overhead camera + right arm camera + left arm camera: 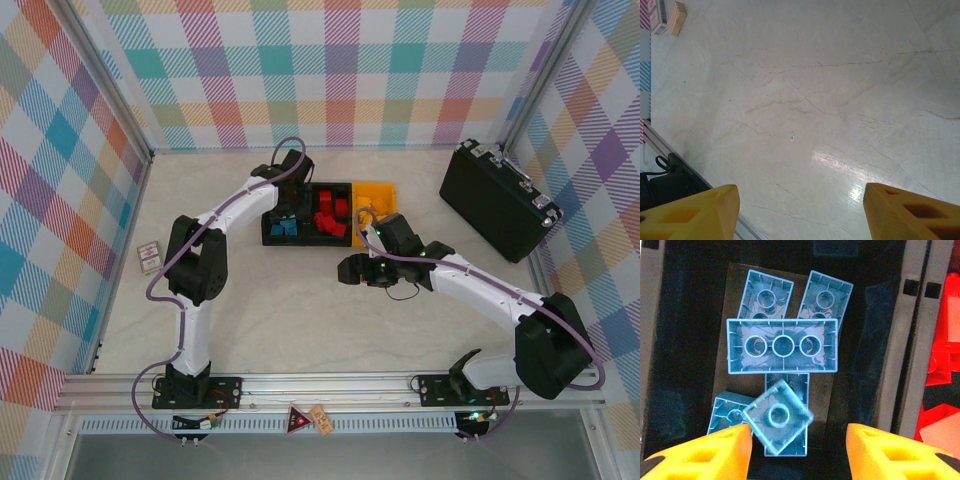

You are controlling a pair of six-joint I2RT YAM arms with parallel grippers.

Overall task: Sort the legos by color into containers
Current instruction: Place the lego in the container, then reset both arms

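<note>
Three bins (305, 243) sit joined in a row at the far middle of the bench (300, 310). The left black bin (875, 340) holds blue legos (782, 345), lying hollow side up. A small square lego (778, 415) shows askew and blurred over the others. The middle black bin (330, 186) holds red legos (330, 220). The right bin (380, 192) is yellow-orange, with perhaps bricks of its own colour inside. My left jaws hang apart over the blue bin, gripping nothing. My right jaws are apart too, empty, over bare bench just near of the bins. A small card (149, 258) at the left carries print too small to read.
</note>
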